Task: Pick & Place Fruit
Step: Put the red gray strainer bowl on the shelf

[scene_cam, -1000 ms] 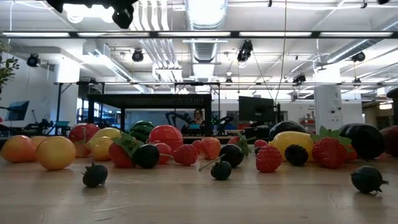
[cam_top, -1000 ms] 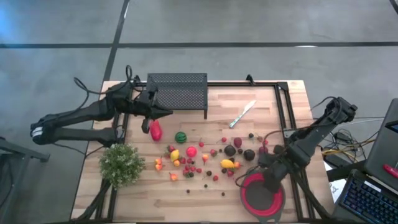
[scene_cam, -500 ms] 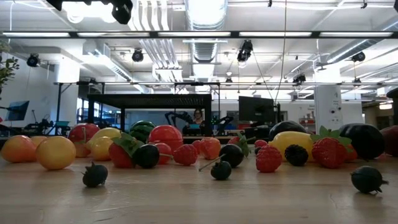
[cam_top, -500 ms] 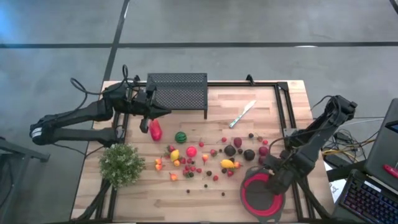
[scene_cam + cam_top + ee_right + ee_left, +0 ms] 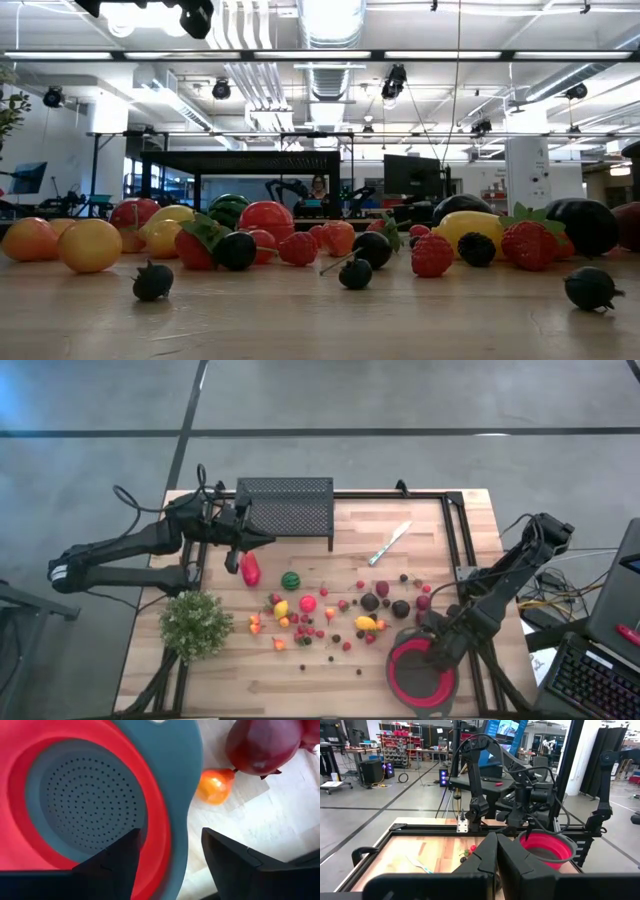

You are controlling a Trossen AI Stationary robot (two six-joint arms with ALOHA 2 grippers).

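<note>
Right gripper (image 5: pixel 170 851) jaws spread astride red colander (image 5: pixel 75 795) rim; fruit (image 5: pixel 265 220) only low. Left gripper (image 5: pixel 496 851) jaws pressed together.

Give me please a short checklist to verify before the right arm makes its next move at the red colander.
1. Right gripper jaws open: ok.
2. Jaws straddle the red colander rim: ok, one finger inside, one outside.
3. Nothing held between the jaws besides the rim: ok.
4. Colander empty of fruit: ok in the visible part; the rest, cannot tell.
5. Nearby orange fruit and maroon fruit apart from the jaws: ok.
6. Left gripper shut, waiting by the black rack: ok.
</note>
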